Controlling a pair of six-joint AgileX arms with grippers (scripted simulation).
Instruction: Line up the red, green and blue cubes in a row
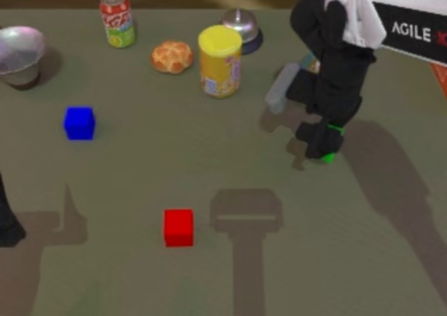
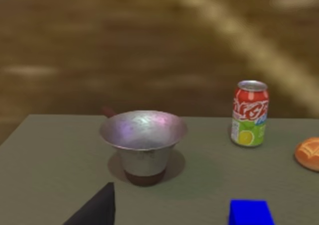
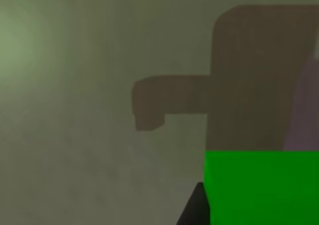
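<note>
Right tool [image 1: 323, 142] clamped on green cube [image 1: 329, 155], well right of red cube [image 1: 179, 227], seemingly lifted off tabletop [image 1: 140, 183]. Blue cube [image 1: 79, 123] far left of red, farther back. Left tool parked at left edge, finger state unclear. Step looked like: carrying green. Next: set down beside red, in line.

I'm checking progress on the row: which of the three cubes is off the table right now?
The green cube, held up in the right gripper. The red cube and blue cube both sit on the table.
</note>
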